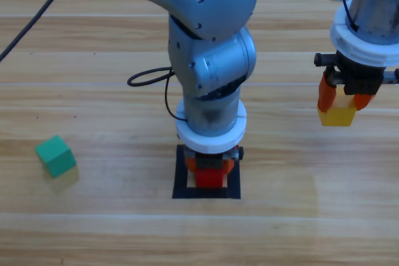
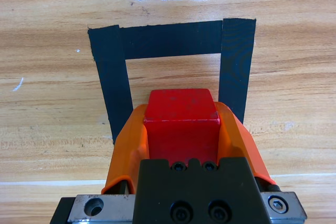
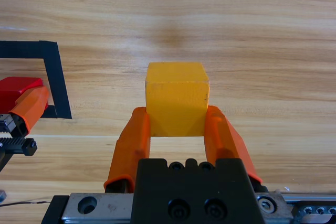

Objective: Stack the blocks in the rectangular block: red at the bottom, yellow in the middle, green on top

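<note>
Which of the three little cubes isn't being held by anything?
The green cube, lying alone on the table's left; the red cube and yellow cube each sit between orange jaws.

Red cube (image 2: 181, 116) bright matte; yellow cube (image 3: 176, 99) plain; green cube (image 1: 55, 156) teal; tape outline (image 2: 173, 39) black; table (image 1: 112, 228) pale wood grain; 4 jaws orange.

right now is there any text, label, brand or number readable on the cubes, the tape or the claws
None can be read in any view.
The red cube, yellow cube and green cube have plain faces.
The black tape outline is unmarked.
The left claw and right claw show only screws.
</note>
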Robot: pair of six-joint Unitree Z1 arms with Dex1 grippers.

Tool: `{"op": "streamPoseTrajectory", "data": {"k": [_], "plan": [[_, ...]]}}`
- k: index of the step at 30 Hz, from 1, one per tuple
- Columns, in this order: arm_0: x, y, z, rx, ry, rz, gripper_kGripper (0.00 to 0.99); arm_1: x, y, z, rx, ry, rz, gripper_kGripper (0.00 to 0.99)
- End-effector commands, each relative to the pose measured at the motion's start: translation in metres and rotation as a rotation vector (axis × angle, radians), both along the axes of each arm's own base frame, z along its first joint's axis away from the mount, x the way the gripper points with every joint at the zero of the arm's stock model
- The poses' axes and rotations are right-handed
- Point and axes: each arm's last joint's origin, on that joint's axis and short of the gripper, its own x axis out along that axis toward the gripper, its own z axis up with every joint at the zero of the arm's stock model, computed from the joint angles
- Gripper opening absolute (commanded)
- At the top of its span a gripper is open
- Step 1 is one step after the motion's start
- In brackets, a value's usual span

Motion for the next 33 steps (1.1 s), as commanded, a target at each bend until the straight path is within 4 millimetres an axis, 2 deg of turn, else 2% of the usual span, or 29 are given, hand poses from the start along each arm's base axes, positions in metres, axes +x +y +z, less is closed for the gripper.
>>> {"op": "streamPoseTrajectory", "data": {"k": [1,2,3,4,5,6,7,13,17,18,22,24,28,31,32,33], "plan": [[-0.005,-0.007,-0.024,0.050,0.013,-0.027,0.032,-0.003,0.013,-0.027,-0.034,0.047,0.033,0.000],[-0.005,-0.007,-0.025,0.050,0.013,-0.028,0.061,-0.003,0.013,-0.027,-0.034,0.047,0.033,0.000],[-0.004,-0.006,-0.024,0.049,0.012,-0.025,0.164,-0.004,0.013,-0.026,-0.034,0.045,0.033,0.000],[-0.004,-0.007,-0.022,0.044,0.008,-0.024,0.354,-0.004,0.013,-0.026,-0.034,0.045,0.033,0.000],[-0.005,-0.007,-0.019,0.039,0.001,-0.022,0.704,-0.004,0.013,-0.026,-0.033,0.046,0.034,0.000],[-0.005,-0.007,-0.016,0.033,-0.003,-0.019,0.923,-0.004,0.013,-0.026,-0.033,0.046,0.034,0.000],[-0.005,-0.006,-0.013,0.030,-0.006,-0.017,0.986,-0.004,0.013,-0.026,-0.033,0.046,0.034,0.000],[-0.009,-0.001,0.005,0.009,-0.024,-0.014,0.990,-0.004,0.013,-0.026,-0.033,0.046,0.034,0.000],[-0.012,0.002,0.038,-0.037,-0.070,-0.010,0.990,-0.004,0.012,-0.024,-0.031,0.042,0.034,0.000],[-0.013,0.003,0.054,-0.056,-0.086,-0.011,0.990,-0.004,0.012,-0.023,-0.030,0.038,0.034,0.000],[-0.026,0.025,0.152,-0.116,-0.187,0.006,0.990,-0.006,0.010,-0.018,-0.023,0.029,0.031,0.000],[-0.040,0.050,0.193,-0.129,-0.241,0.009,0.990,-0.008,0.008,-0.011,-0.010,0.018,0.028,0.000],[-0.049,0.138,0.251,-0.148,-0.316,0.040,0.990,-0.021,0.011,0.009,0.028,-0.025,0.040,0.000],[-0.048,0.207,0.265,-0.113,-0.321,0.041,0.990,-0.033,0.027,0.016,0.065,-0.025,0.035,0.000],[-0.044,0.224,0.258,-0.077,-0.297,0.031,0.990,-0.034,0.032,0.014,0.071,-0.017,0.041,0.000],[-0.038,0.233,0.247,-0.039,-0.264,0.031,0.990,-0.036,0.040,0.013,0.074,-0.011,0.048,0.000]]}}
